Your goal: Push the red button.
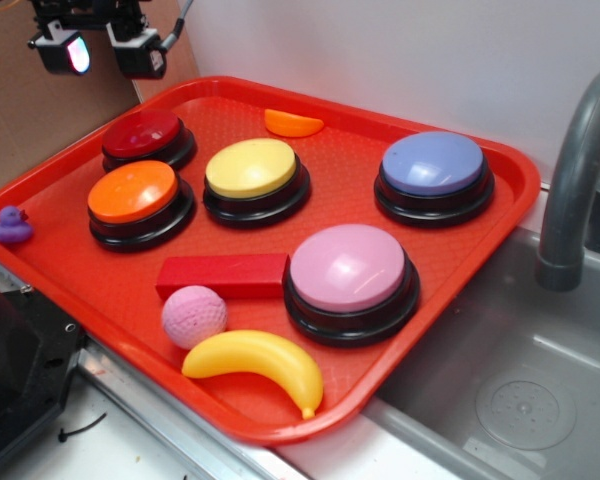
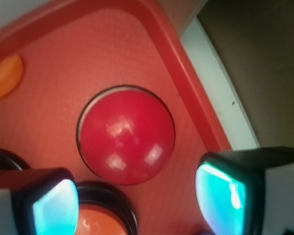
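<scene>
From the left, a purple toy duck (image 1: 9, 225) sits on the red tray (image 1: 500, 215), at its nine o'clock. The gripper (image 1: 100, 50) hangs released, fingers (image 2: 51, 205) apart and holding nothing, above the tray's eleven o'clock corner. The red button (image 1: 145, 138) rests in that corner — at twelve o'clock of the orange button (image 1: 138, 200). A grey sink (image 1: 510, 390) and faucet (image 1: 575, 170) lie at the tray's three o'clock, a white wall (image 1: 400, 50) behind — no readable writing.
</scene>
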You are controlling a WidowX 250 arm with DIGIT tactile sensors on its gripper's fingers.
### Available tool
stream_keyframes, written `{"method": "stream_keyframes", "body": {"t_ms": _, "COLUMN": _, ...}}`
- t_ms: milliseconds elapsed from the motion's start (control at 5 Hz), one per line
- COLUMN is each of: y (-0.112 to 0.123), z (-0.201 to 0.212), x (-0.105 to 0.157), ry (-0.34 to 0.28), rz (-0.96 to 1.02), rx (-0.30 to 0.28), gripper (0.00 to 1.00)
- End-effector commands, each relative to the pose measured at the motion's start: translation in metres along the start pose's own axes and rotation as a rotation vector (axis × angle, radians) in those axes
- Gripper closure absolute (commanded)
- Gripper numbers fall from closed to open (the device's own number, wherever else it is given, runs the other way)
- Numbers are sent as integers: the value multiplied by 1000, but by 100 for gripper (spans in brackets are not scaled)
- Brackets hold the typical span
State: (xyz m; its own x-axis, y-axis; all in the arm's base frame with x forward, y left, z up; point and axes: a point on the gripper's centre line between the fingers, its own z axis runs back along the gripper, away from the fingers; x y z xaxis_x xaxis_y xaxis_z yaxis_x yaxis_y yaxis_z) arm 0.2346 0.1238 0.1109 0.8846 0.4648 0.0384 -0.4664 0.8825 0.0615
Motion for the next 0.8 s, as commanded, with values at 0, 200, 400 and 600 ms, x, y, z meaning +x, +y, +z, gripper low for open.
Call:
{"method": "stream_keyframes", "body": {"t_ms": 0, "y": 4, "z": 31, "x": 7, "ry": -87, "rz": -7, "rx": 5, "gripper": 0}}
{"method": "stream_keyframes", "body": {"t_ms": 200, "y": 3, "z": 35, "x": 6, "ry": -98, "rz": -2, "rx": 11, "gripper": 0}}
{"method": "stream_keyframes", "body": {"t_ms": 400, "y": 1, "z": 40, "x": 5, "ry": -99, "rz": -1, "rx": 21, "gripper": 0}}
{"method": "stream_keyframes", "body": {"t_ms": 600, "y": -2, "z": 42, "x": 2, "ry": -116, "rz": 22, "rx": 14, "gripper": 0}}
